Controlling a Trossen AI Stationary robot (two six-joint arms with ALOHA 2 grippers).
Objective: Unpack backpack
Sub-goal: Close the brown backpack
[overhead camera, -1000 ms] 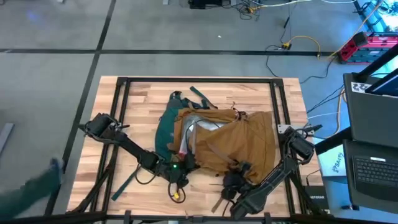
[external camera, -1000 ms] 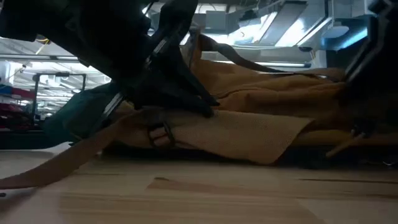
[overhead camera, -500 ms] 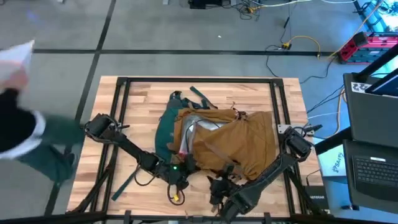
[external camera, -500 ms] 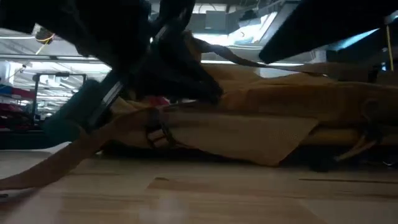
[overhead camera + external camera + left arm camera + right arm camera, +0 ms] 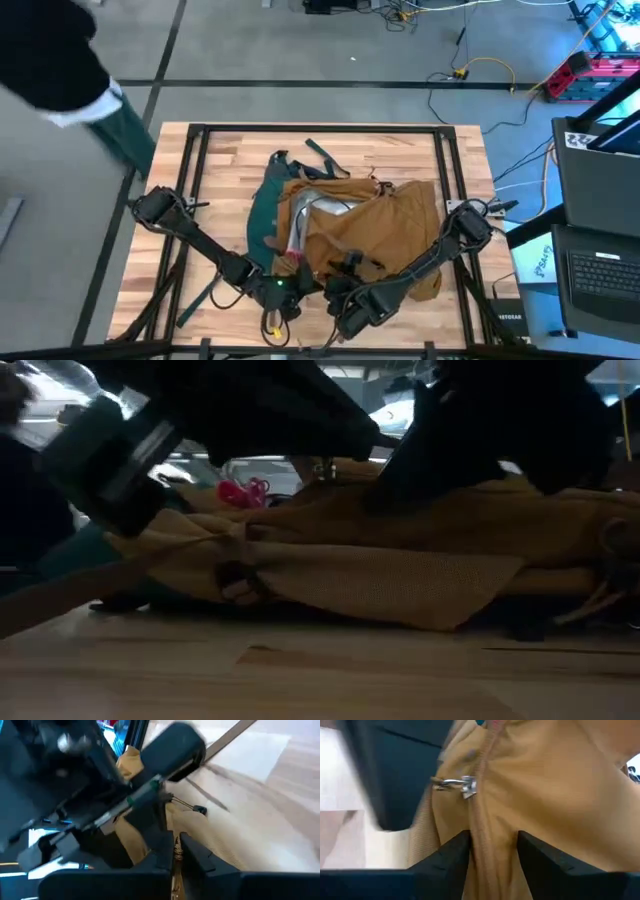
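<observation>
Lying flat near the middle of the table, the backpack rests with its tan side up and its grey lining showing at the mouth, presumably so the opening can be worked from above.

High view: both grippers meet at the near edge of the backpack. The left gripper sits at the near left corner of the tan fabric; the right gripper is just beside it. A dark-sleeved person stands off the far left corner, clear of the arms.

Low view: dark arm parts fill the top; a pink item peeks from the mouth. A buckle hangs on a strap.

Left wrist view: the fingers stand nearly together around a fold of tan fabric and zipper, seemingly pinching it to hold the mouth steady.

Right wrist view: the fingers stand apart, straddling the zipper seam without clamping it; a metal zipper pull lies just ahead, likely the target.

Writing: none readable on the backpack.
</observation>
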